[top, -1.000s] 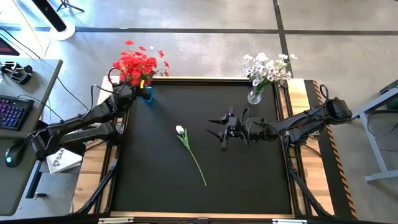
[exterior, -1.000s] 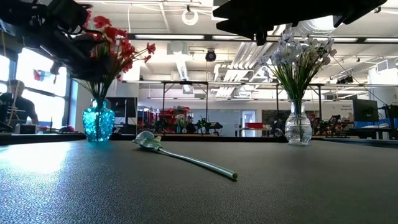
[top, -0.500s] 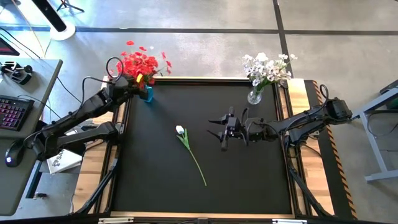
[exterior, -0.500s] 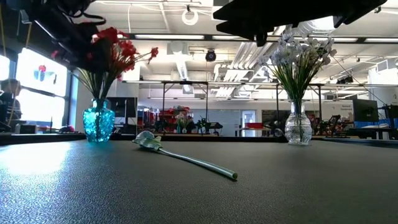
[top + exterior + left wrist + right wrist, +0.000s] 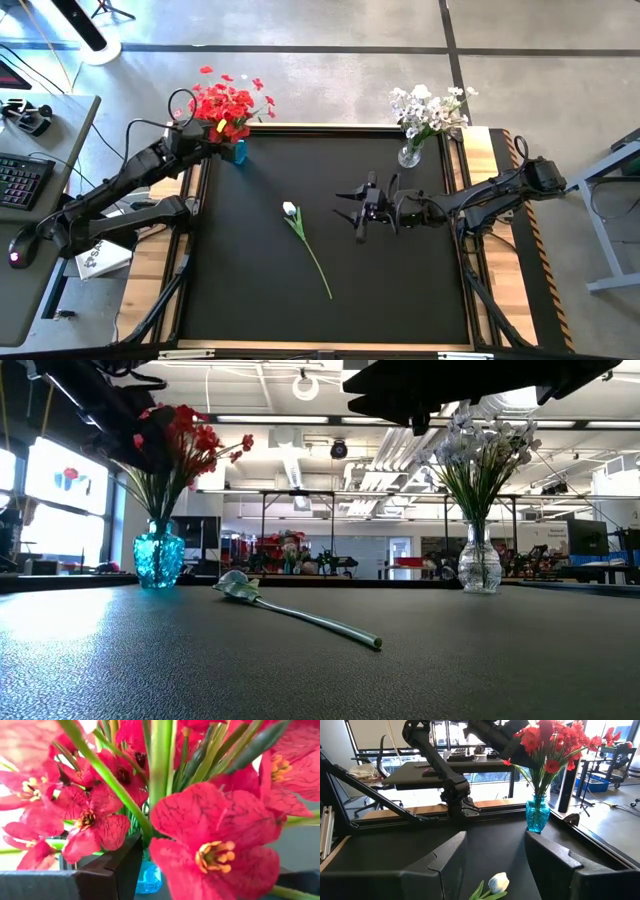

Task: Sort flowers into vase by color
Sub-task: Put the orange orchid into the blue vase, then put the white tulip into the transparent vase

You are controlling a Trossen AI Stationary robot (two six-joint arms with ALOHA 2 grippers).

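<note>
White flower (image 5: 240, 586) lying on table (image 5: 480, 660), red bouquet (image 5: 175, 445), white bouquet (image 5: 480, 455)

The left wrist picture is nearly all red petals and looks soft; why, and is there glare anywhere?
Left wrist view: the red flowers fill the frame and the nearest petals are out of focus. Low view: bright windows behind the blue vase leave a pale sheen on the table, and the arms overhead are dark silhouettes. High view: even light, faint shadows.

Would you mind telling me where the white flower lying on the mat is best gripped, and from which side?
Grip the white flower at mid-stem, coming straight down from above. It lies flat and alone on the black mat, its thin stem clear on both sides. The open right gripper is closest.
</note>
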